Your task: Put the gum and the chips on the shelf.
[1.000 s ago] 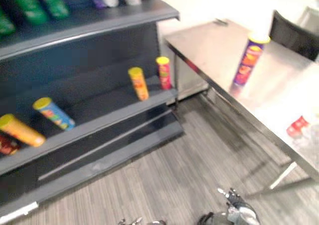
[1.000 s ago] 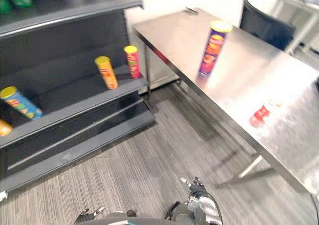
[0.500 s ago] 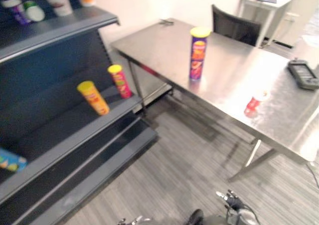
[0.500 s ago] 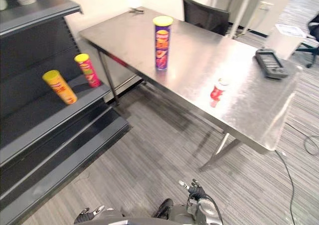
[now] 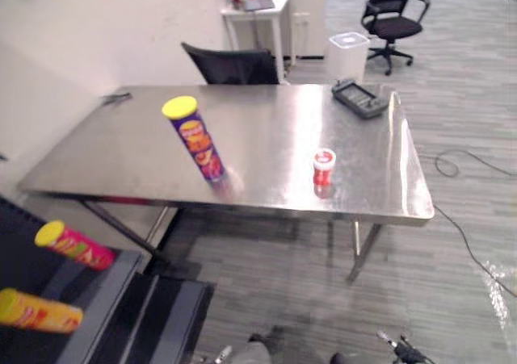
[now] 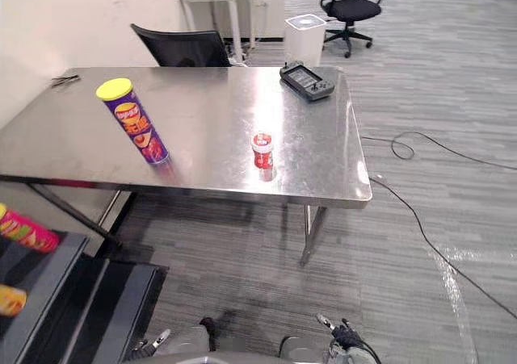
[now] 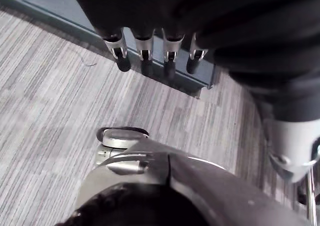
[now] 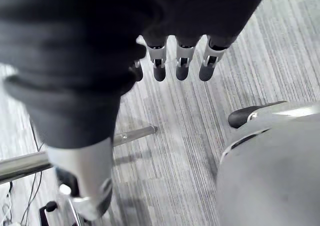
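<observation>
Left eye view: the chips can (image 5: 198,142) and the gum tub (image 5: 324,166) stood apart on the bench (image 5: 275,130), both capped, contents hidden. The shelf (image 5: 109,295) held a pink can (image 5: 74,245) and an orange can (image 5: 40,310). Judged step: approach, nothing yet grasped; next, a reach over the bench.
Left wrist view: the left hand (image 7: 121,55) hung empty, fingers straight and parted.
Right wrist view: the right hand (image 8: 181,65) likewise.
</observation>
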